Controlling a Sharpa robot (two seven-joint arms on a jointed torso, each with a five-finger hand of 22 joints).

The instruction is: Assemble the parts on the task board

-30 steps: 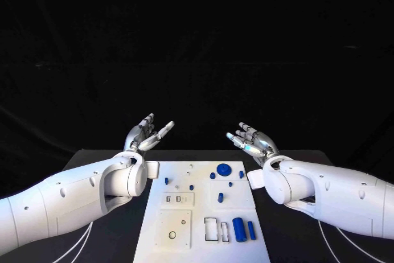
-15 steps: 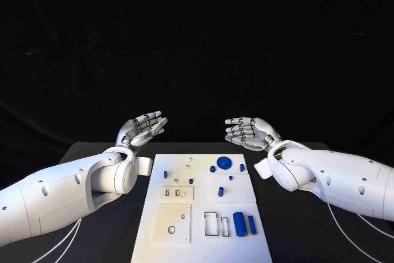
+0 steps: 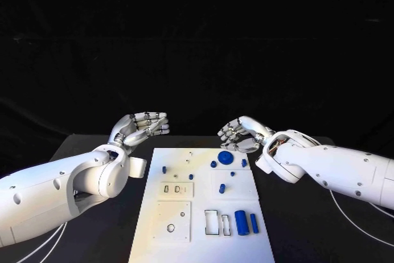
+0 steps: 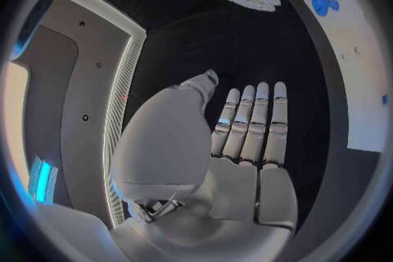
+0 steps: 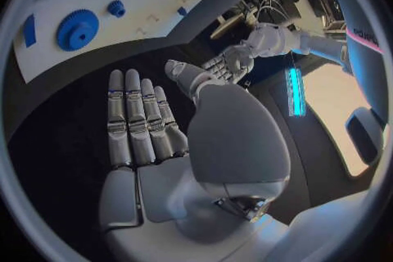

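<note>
Parts untouched; hands lower, nearer

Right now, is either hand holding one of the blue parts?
No. In the head view the left hand and right hand hover beyond the task board, nothing in them; the blue gear lies on it.

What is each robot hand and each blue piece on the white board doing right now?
Left silver hand: raised beyond the board's far end, holding nothing.
Right silver hand: raised near the far right corner, holding nothing.
White task board: flat on the black table.
Round blue toothed gear: on the board's far end, untouched.
Big blue cylinder: lying near the board's near right edge.
Thin blue bar: lying beside the cylinder.
</note>
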